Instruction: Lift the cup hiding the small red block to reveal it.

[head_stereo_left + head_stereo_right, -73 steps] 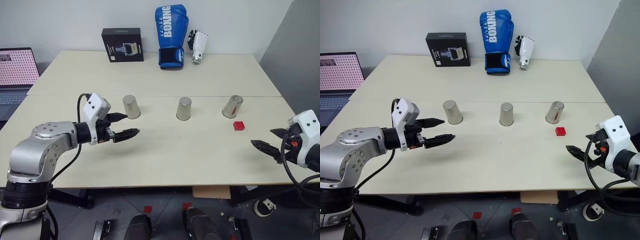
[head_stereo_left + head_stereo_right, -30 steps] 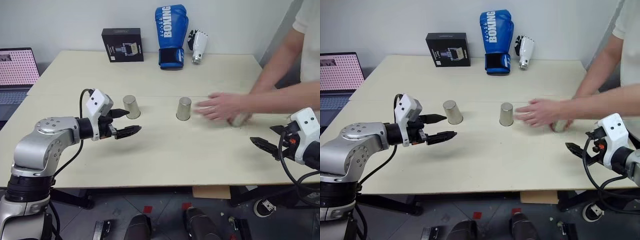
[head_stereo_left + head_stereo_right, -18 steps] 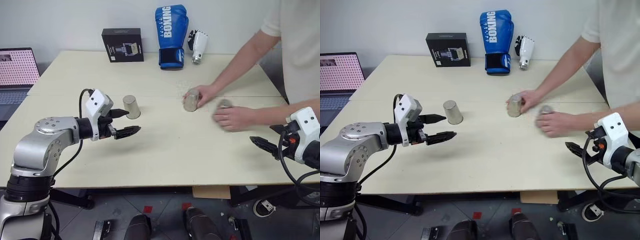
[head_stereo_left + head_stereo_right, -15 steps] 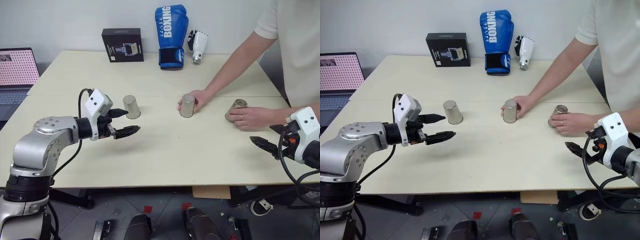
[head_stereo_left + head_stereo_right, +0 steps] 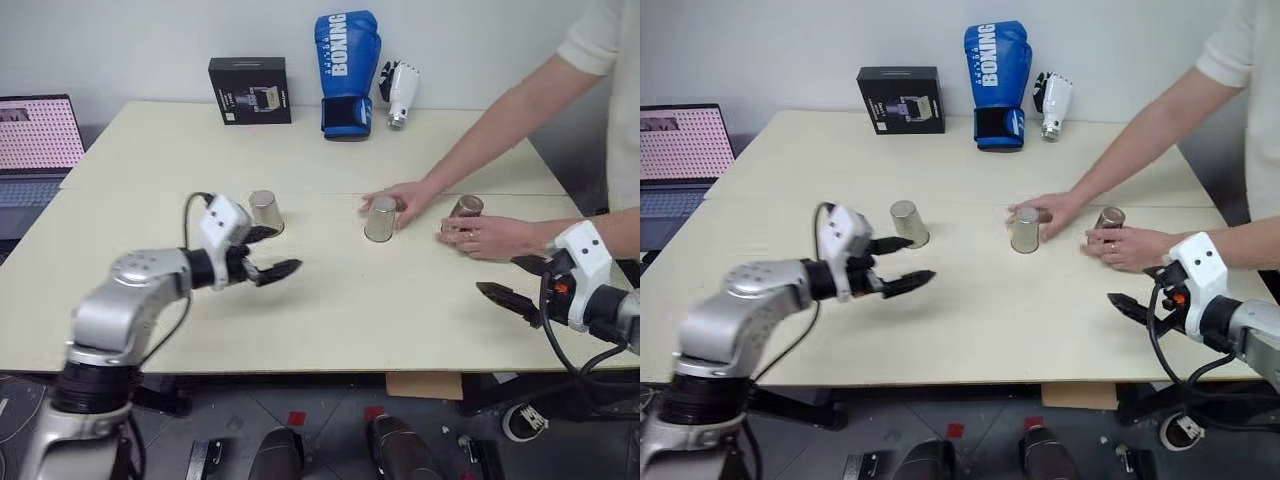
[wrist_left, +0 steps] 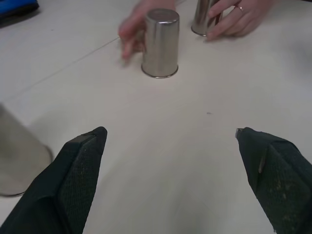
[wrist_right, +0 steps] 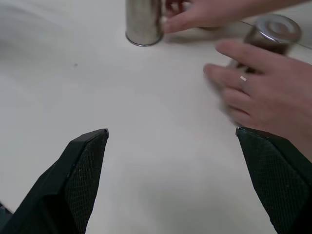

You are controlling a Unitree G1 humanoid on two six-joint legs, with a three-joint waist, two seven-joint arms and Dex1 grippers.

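Red block: out of sight, under one of three shiny cups, no telling which from here. Left cup (image 5: 265, 211) alone on the surface (image 5: 330, 300), just past the left gripper (image 5: 272, 255). Middle cup (image 5: 380, 217) with a person's hand (image 5: 404, 199) against it. Right cup (image 5: 463, 211) leaning under the person's other hand (image 5: 487, 236).

Nothing of the task done yet. No cup lifted by the robot. No cup touched by either gripper.

Left gripper low over the surface, fingers (image 6: 78, 183) spread wide, nothing between them, aimed toward the middle cup. Right gripper (image 5: 510, 290) near the surface's right edge, fingers (image 7: 83, 175) spread wide too, holding nothing, close to the hand on the right cup.

Still to do, by the look of it: wait for both hands to pull away, pick the right cup, reach, pinch, lift straight up. Hard part likely the picking, since all three cups look the same. Bumping a hand also a worry while both stay on the cups.
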